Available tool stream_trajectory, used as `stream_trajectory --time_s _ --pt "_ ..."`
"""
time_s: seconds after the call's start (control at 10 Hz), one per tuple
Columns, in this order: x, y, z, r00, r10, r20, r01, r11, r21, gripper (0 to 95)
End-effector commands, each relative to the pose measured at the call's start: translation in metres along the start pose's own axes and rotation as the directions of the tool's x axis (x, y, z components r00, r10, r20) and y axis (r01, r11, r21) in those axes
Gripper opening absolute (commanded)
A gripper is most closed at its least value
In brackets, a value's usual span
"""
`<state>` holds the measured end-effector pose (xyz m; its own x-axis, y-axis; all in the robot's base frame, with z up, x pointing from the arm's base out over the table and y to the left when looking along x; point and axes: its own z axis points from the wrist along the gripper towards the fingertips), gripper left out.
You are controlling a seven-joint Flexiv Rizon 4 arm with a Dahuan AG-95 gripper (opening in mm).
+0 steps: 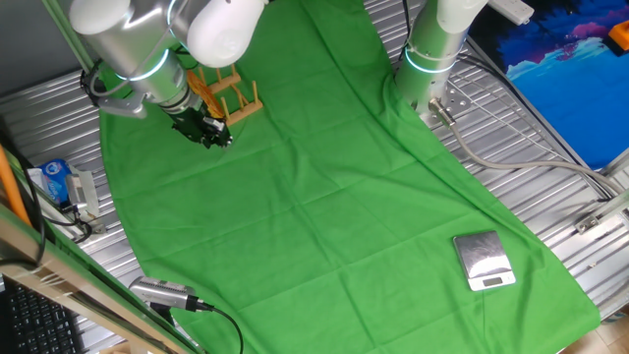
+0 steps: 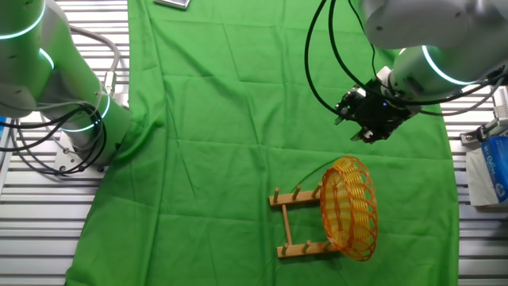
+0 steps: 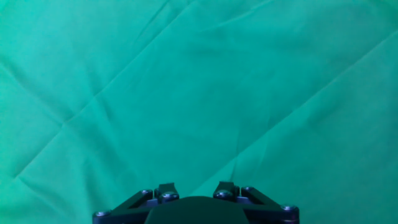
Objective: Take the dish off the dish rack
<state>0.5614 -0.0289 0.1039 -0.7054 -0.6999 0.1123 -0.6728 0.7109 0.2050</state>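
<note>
While the dish (image 2: 348,208) stands racked (upright), gripper (image 2: 359,123) hovers near.

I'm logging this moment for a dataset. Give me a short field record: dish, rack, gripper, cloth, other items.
dish: yellow-orange woven dish standing on edge in the rack
dish rack: wooden dish rack on the cloth, pegs upright
gripper: gripper apart from the dish, holding nothing; the hand view shows only cloth; open or shut unclear
cloth: green cloth, creased, covering the table
other: silver scale on the cloth, far from the rack
</note>
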Motion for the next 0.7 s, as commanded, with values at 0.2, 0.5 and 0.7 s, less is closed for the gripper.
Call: stream_trajectory --time_s 0.2,0.5,0.7 --pt "-0.0001 -0.0003 0.0004 0.997 0.074 -0.016 -0.074 0.997 0.02 38.0" --pt "-0.0001 -0.0003 0.0004 0.996 0.086 -0.018 -0.085 0.996 0.015 38.0" --pt "-0.0001 -0.0003 0.0004 0.997 0.077 -0.018 -0.077 0.997 0.012 38.0"
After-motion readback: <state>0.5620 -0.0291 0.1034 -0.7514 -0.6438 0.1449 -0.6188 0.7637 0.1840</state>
